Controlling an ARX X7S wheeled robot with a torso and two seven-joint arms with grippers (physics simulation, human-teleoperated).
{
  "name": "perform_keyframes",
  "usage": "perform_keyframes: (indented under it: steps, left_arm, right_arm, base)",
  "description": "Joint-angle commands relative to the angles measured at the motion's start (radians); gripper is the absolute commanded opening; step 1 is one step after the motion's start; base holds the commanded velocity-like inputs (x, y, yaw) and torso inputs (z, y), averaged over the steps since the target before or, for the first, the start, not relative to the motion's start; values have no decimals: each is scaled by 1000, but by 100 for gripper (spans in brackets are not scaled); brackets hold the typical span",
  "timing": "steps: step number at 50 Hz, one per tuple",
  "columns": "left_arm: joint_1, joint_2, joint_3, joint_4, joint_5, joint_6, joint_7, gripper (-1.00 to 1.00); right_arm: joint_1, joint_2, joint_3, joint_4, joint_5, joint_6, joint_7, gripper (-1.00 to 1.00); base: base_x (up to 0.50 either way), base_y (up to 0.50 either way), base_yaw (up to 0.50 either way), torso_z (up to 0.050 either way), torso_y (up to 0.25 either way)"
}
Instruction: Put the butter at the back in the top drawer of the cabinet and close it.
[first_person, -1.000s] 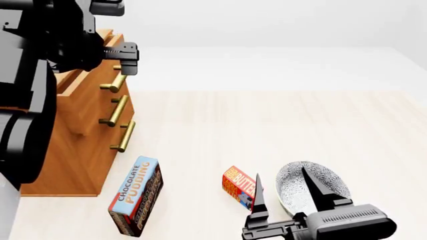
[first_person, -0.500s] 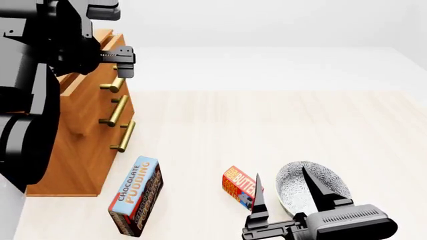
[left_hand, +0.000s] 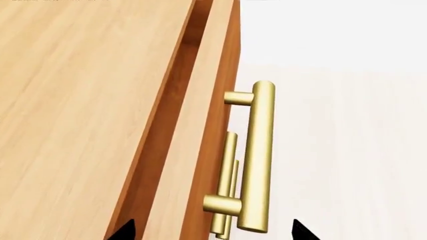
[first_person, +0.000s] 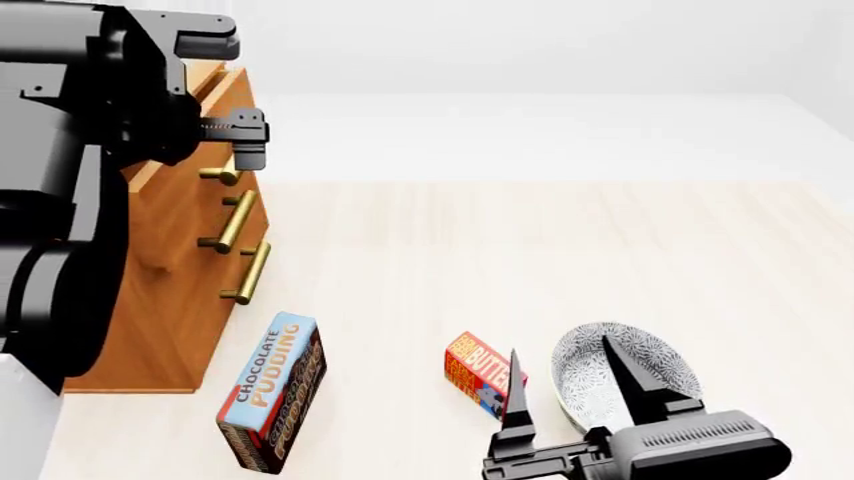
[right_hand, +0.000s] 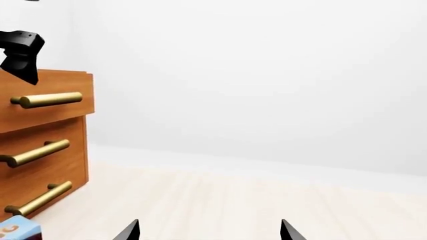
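Left gripper (first_person: 248, 140) at top drawer (first_person: 214, 110) handle of cabinet (first_person: 167, 270). Butter (first_person: 475, 372) on floor between pudding box (first_person: 274, 392) and bowl (first_person: 587, 375). Right gripper (first_person: 567, 385) low, jaws spread.

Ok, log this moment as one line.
left hand: open, at top drawer handle | drawer: slightly ajar | right hand: open, empty | butter: on floor beside bowl

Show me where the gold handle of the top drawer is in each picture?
Left wrist view: top drawer's handle fills the middle, close up.
Head view: upper left, a bit of it peeks below the left gripper.
Right wrist view: far left, topmost bar.
Shared landmark: the cabinet.
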Motion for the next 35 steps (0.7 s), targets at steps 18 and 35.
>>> perform_keyframes:
  steps: [18,35]
  left_arm:
    - [54,1,-41,1,22,12,12,100]
    - [60,34,-69,67,-12,-70,50,100]
  right_arm:
    - [-1,8,-9,-5,1,-1,10,100]
    - [-4,16,-11,-22,3,1,17,100]
  base:
    - [0,0,0,0,0]
    - [0,0,0,0,0]
